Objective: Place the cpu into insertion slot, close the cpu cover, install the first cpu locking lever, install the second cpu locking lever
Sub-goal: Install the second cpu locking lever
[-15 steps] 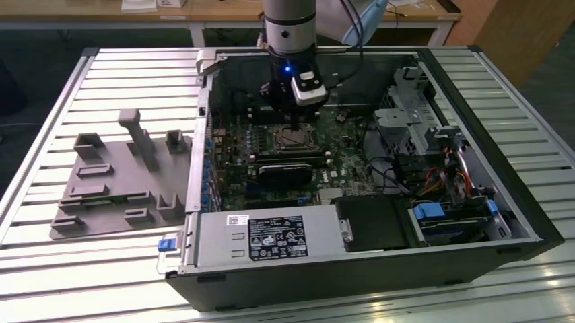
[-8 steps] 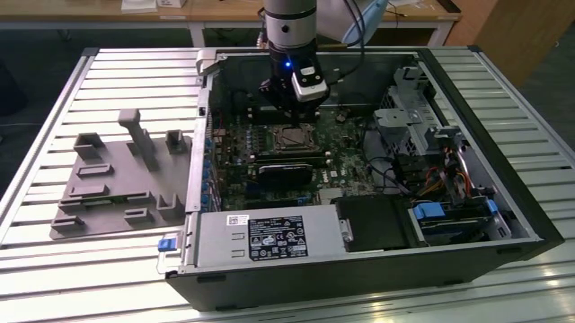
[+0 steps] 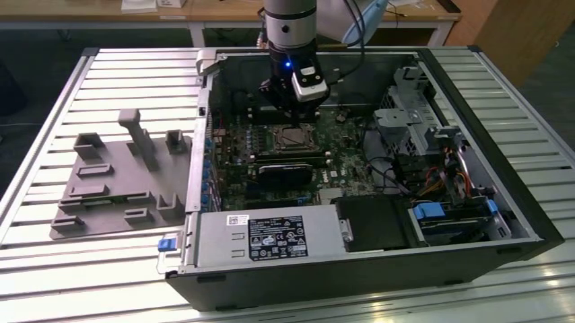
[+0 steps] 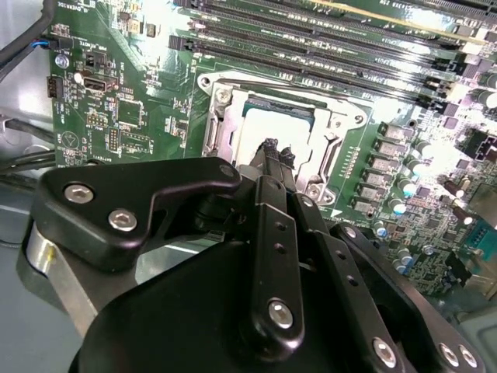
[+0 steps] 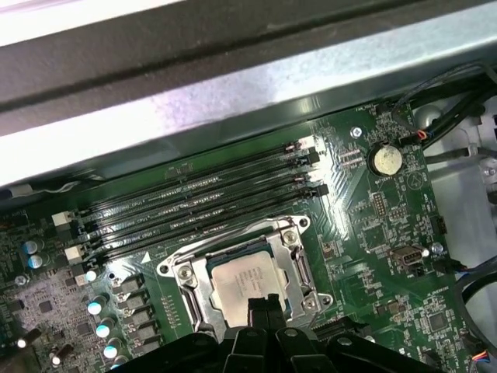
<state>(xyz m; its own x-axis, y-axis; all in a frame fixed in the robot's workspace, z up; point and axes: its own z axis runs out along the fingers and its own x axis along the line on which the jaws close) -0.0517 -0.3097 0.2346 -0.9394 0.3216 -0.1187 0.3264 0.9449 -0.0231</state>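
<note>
While the gripper (image 5: 260,307) hung just above the insertion slot (image 5: 247,280), its black fingers (image 4: 273,155) met in a narrow point with nothing between them, their tips over the near edge of the cpu (image 5: 245,277). The cpu, a flat square chip with a dull silver-grey top, lay seated inside the slot. The cpu cover (image 5: 299,268), a thin grey metal frame with a wide square window, lay flat around it on the slot, shiny and stamped at its corners.

Both wrist views showed this closely: the first gave most of the chip's pale face, whereas in the second wrist view the gripper's bolted black links hid the near half of the slot and glare washed the chip almost white. Beyond the slot ran long parallel black memory slots (image 5: 202,206) on the green motherboard (image 5: 373,233), and a round silver coin battery (image 5: 385,159) sat further off to one side of them.

From the exterior view came what neither wrist camera gave: the arm (image 3: 289,27) dropping into an open black computer case (image 3: 359,269), which lay on a ribbed metal table (image 3: 54,269). A grey moulded fixture tray (image 3: 112,188) lay outside the case on the exterior view's left, well apart from the slot.
</note>
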